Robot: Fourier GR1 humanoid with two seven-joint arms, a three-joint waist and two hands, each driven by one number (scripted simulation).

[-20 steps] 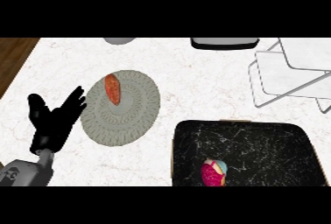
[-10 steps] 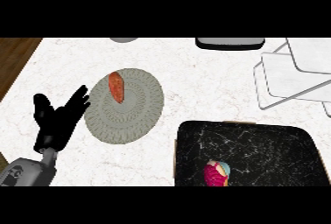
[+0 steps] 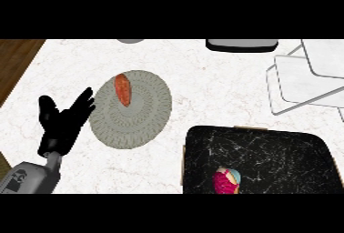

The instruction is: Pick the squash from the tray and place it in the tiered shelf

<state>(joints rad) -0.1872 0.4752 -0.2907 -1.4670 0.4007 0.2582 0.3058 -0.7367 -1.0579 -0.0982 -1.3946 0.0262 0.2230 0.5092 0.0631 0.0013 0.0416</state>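
The squash (image 3: 227, 181), a magenta thing with a pale teal and yellow end, lies at the near edge of the black marbled tray (image 3: 269, 150) at the lower right, partly cut off by the view's lower edge. The white tiered shelf (image 3: 310, 77) stands at the upper right. My left hand (image 3: 62, 127) is open, fingers spread and pointing up, at the left beside a round grey woven plate (image 3: 134, 125), far from the tray. My right hand does not show.
An orange-red vegetable (image 3: 122, 89) lies on the plate's far part. A dark flat object (image 3: 242, 44) and a grey item (image 3: 131, 41) sit at the counter's far edge. The counter's left edge borders brown wood (image 3: 15, 59).
Everything has slid slightly to the right in the picture, as from a small turn of the head. The left hand keeps its open pose beside the plate.
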